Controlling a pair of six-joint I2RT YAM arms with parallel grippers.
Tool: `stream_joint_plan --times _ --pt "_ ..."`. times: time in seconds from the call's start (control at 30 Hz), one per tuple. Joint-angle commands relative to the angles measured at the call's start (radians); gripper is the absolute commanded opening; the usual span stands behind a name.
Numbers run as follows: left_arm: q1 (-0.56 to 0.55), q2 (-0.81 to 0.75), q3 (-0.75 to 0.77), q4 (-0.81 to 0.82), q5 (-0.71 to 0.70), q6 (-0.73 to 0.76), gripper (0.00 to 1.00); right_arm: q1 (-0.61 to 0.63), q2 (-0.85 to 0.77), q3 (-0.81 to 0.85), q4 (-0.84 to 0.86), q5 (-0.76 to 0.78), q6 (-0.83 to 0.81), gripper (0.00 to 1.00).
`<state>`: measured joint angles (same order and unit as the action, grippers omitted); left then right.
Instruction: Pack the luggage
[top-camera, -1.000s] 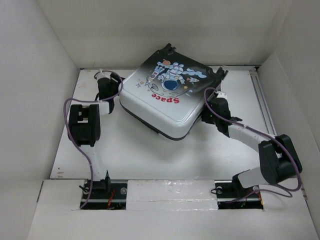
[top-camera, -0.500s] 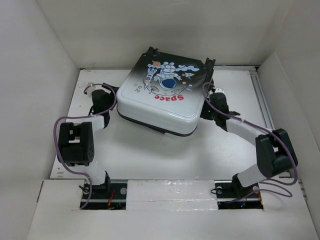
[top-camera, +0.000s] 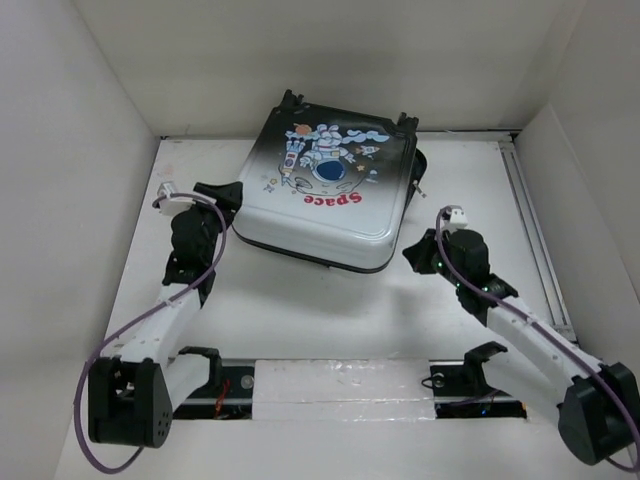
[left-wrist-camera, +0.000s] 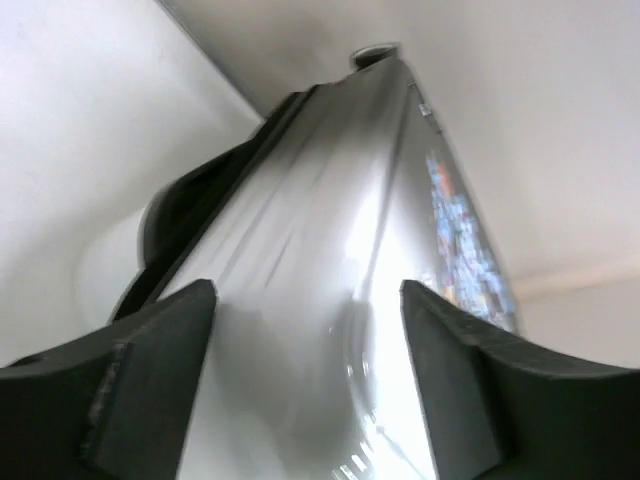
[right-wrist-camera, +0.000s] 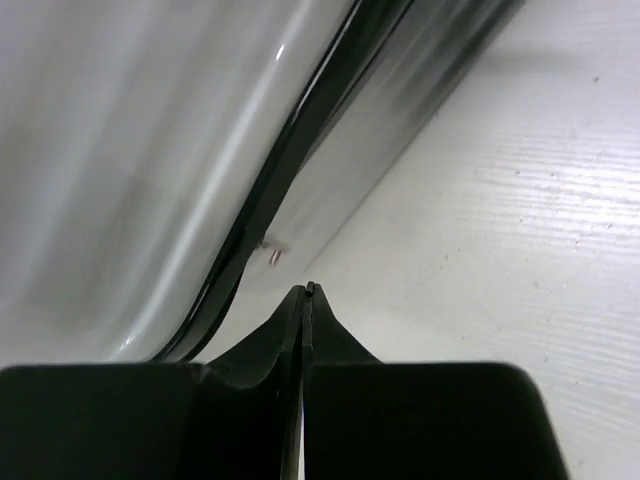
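Observation:
The luggage (top-camera: 330, 195) lies closed and flat at the back middle of the table, astronaut and red "Space" print facing up. My left gripper (top-camera: 225, 193) is open at its left edge. In the left wrist view the glossy shell (left-wrist-camera: 330, 200) fills the space between the two spread fingers of the left gripper (left-wrist-camera: 305, 380). My right gripper (top-camera: 413, 256) is shut and empty, just off the luggage's near right corner. In the right wrist view the right gripper's closed tips (right-wrist-camera: 308, 292) point at the zip seam (right-wrist-camera: 260, 215), near a small zip pull (right-wrist-camera: 272, 252).
White walls close in the table on the left, back and right. A metal rail (top-camera: 528, 230) runs along the right side. A raised white ledge (top-camera: 340, 385) crosses the near edge between the arm bases.
The luggage has turned. Both grippers have risen; the right gripper has drawn back from the luggage's right side to its near corner.

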<state>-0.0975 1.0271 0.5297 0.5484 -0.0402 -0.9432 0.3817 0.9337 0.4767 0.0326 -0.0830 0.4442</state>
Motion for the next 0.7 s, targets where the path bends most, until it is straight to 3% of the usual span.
stream_joint_plan --times 0.0,0.1,0.17,0.2,0.23,0.43,0.67 --pt "-0.013 -0.019 -0.046 -0.09 -0.007 0.034 0.68 0.008 -0.082 -0.056 0.122 -0.047 0.008 0.0" --pt "-0.031 -0.057 -0.112 -0.09 0.06 0.05 0.49 -0.001 -0.082 -0.066 0.167 -0.092 -0.024 0.0" --pt "-0.031 -0.093 -0.154 -0.077 0.135 0.05 0.44 -0.001 -0.035 -0.053 0.196 -0.139 -0.048 0.0" --pt "-0.031 -0.142 -0.189 -0.077 0.152 0.05 0.41 -0.001 -0.018 -0.044 0.213 -0.15 -0.048 0.05" --pt "-0.031 -0.172 -0.207 -0.106 0.152 0.05 0.38 -0.001 0.022 -0.044 0.231 -0.161 -0.077 0.16" --pt "-0.031 -0.408 -0.26 -0.264 0.211 0.081 0.37 -0.01 0.175 -0.033 0.342 -0.205 -0.096 0.24" --pt "-0.031 -0.505 -0.26 -0.459 0.27 0.171 0.4 -0.021 0.198 -0.043 0.342 -0.176 -0.11 0.44"
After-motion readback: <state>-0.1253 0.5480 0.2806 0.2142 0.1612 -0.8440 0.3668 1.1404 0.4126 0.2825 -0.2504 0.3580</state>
